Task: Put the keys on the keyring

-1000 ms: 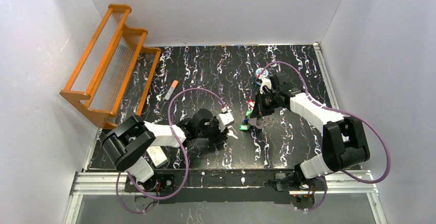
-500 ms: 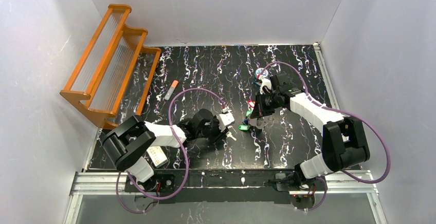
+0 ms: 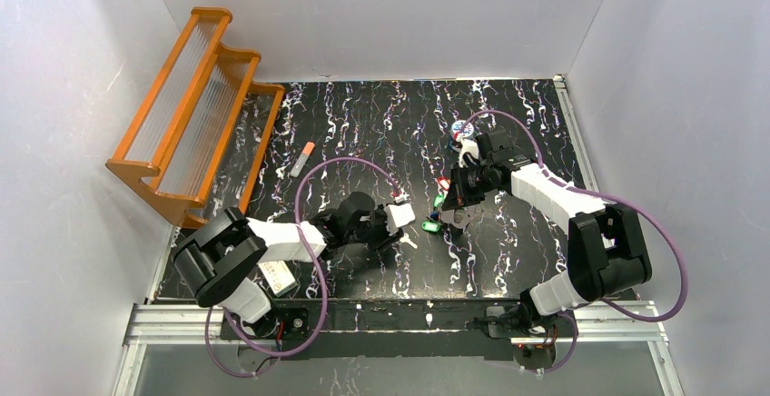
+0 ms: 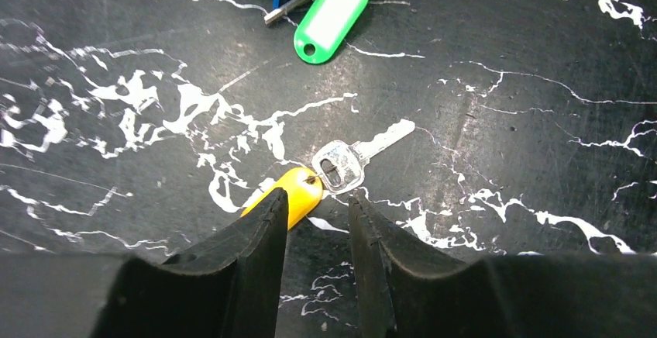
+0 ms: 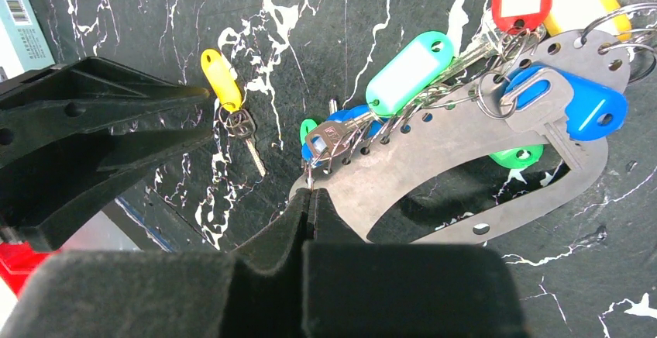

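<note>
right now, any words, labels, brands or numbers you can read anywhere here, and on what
No text here can be read.
Small box: a barcode and tiny print, too small to read.
Green tag and yellow tag: no writing visible.
Loose key: no stamp legible on its head.
Keyring: only punched holes, no marking.

On the tabletop (image 3: 363, 114), the left gripper (image 3: 398, 235) sits low near the middle, just beside a loose key (image 3: 410, 242). The right gripper (image 3: 451, 212) points down at the clustered keys (image 3: 432, 224) and the pale keyring (image 3: 457, 219). An orange rack (image 3: 195, 110) occupies the far left corner. A blue tin (image 3: 463, 129) lies toward the far edge.
</note>
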